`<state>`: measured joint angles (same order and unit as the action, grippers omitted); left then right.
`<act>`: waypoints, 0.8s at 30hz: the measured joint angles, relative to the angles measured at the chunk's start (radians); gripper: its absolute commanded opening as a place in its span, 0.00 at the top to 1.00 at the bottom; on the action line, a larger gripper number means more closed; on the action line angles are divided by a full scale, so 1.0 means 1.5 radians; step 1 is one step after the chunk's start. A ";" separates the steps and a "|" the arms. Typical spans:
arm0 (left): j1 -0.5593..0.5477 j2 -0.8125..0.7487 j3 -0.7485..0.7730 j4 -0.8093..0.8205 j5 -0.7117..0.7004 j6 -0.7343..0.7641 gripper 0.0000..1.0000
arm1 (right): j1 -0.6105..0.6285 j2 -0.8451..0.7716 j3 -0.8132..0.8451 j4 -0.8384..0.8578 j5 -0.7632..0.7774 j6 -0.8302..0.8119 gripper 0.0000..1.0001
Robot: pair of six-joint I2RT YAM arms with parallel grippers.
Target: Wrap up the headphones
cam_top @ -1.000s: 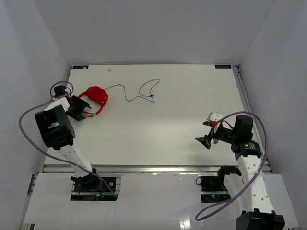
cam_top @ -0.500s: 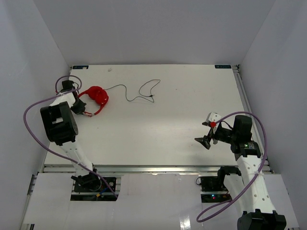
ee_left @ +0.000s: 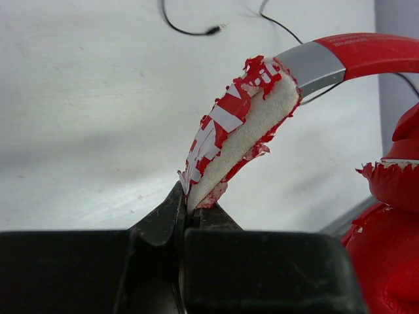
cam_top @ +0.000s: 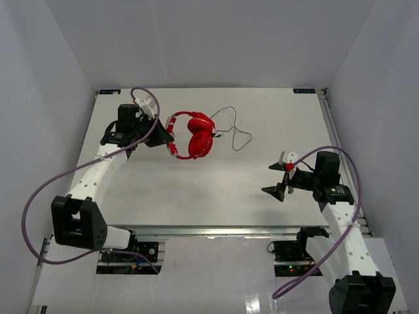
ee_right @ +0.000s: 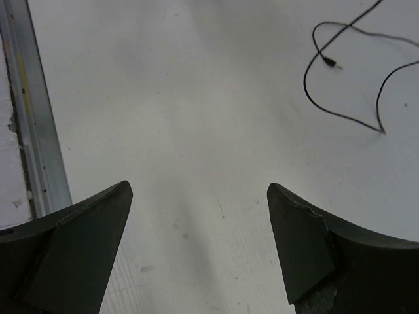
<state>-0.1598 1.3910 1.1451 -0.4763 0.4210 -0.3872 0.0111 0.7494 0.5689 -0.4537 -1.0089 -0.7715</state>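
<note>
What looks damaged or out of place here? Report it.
The headphones are worn: on the headband padding, pinched in the left jaws, the red cover is flaking off and bare white foam shows. The ear cup cover beside it is frayed too. Nothing else stands out.

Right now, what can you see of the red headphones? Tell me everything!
The headphones are bright red, with two rounded cups, a red headband and grey joints. The headband's padding is torn, red skin flaking off pale foam. The left claw is shut on that padding, toward the far left of the table. Their thin black cable loops across the table to the right, ending in a small plug.
</note>
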 measured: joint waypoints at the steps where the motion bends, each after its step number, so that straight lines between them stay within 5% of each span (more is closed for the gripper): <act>1: -0.006 -0.023 -0.016 0.002 0.021 -0.002 1.00 | 0.005 0.009 0.005 0.027 -0.004 0.014 0.10; 9: -0.053 -0.064 -0.070 -0.009 0.085 -0.026 1.00 | 0.107 0.175 0.187 0.243 -0.007 0.212 0.10; 16: -0.092 -0.065 -0.048 -0.027 0.098 -0.045 1.00 | 0.254 0.268 0.254 0.255 0.005 0.191 0.10; 24: -0.101 -0.104 -0.019 -0.032 0.102 -0.067 1.00 | 0.263 0.302 0.252 0.265 0.089 0.150 0.02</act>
<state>-0.3119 1.2351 1.1167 -0.5250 0.5743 -0.4884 0.4053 1.2018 0.9470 -0.0569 -0.8754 -0.5459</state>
